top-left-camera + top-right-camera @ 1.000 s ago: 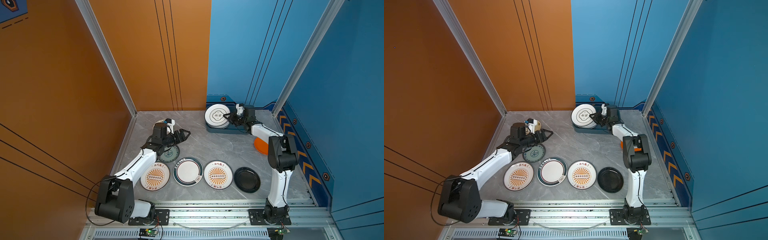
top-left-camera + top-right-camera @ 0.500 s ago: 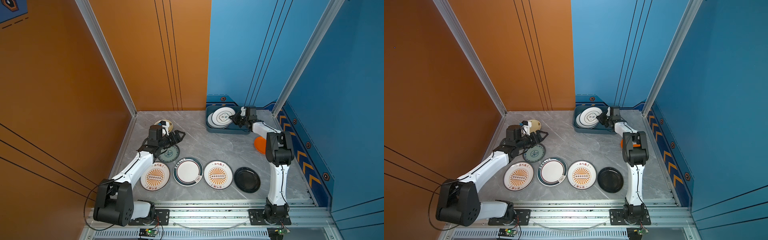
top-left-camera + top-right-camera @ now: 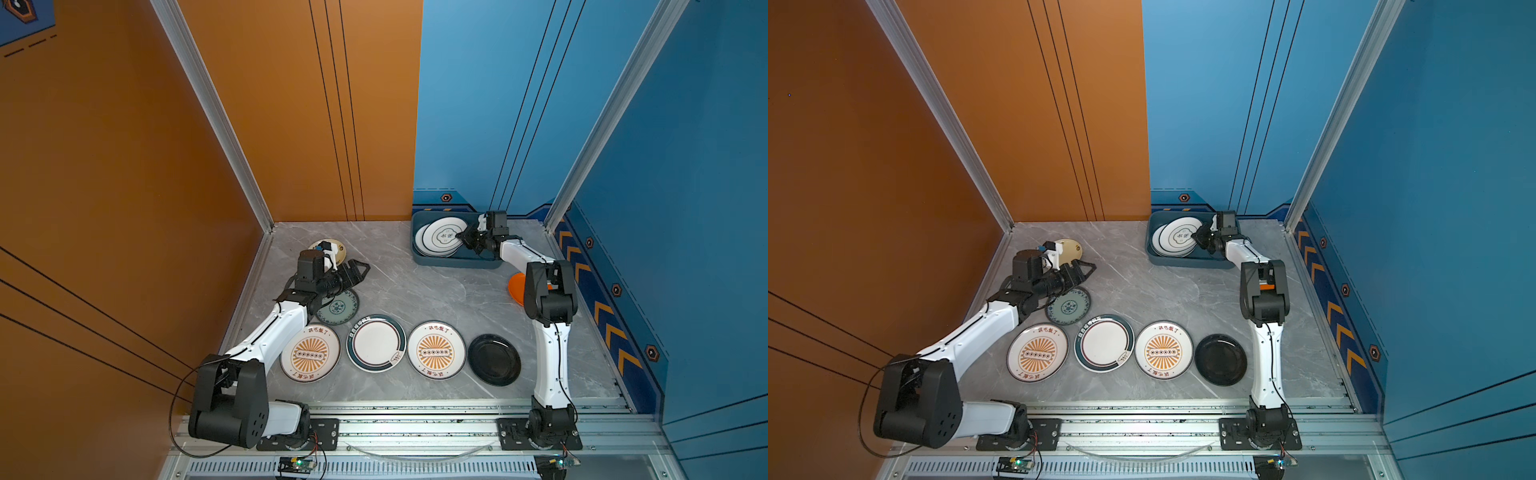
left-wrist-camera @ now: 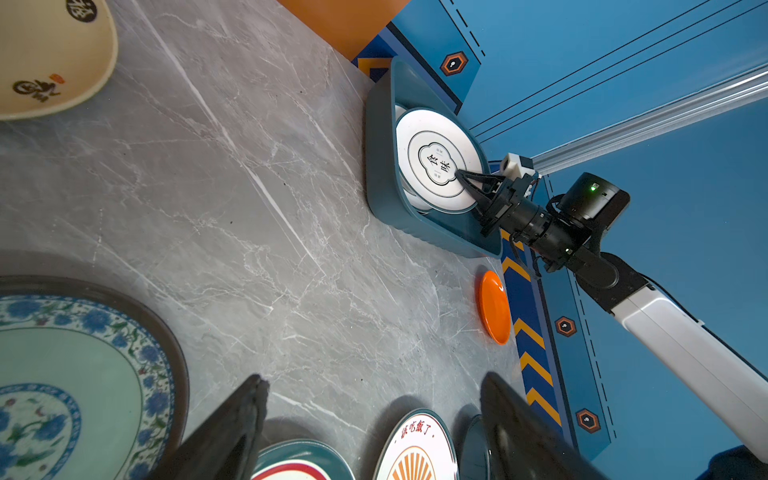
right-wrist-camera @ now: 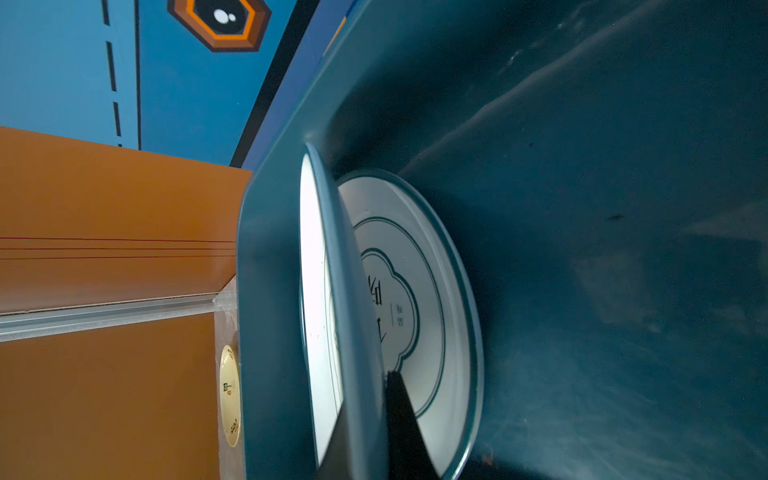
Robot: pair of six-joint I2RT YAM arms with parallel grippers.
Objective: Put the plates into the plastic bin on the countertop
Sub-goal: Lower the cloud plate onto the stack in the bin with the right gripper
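Plate stock, ring-emblem type: lower ring-emblem plate (image 5: 432,291) is laid in the plastic bin (image 3: 453,262) at the far side of the bench (image 3: 415,286); upper ring-emblem plate (image 3: 440,236) is held tilted over it, rim pinched in the right tool (image 3: 461,237). The left tool (image 3: 362,275) is spread wide, empty, above the bench beside the teal patterned plate (image 3: 340,309).

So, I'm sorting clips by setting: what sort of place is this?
Most likely a staged robot test cell, not a real kitchen: bare orange and blue wall panels, two arms bolted to an aluminium rail, and plates laid out on a marble-look countertop.
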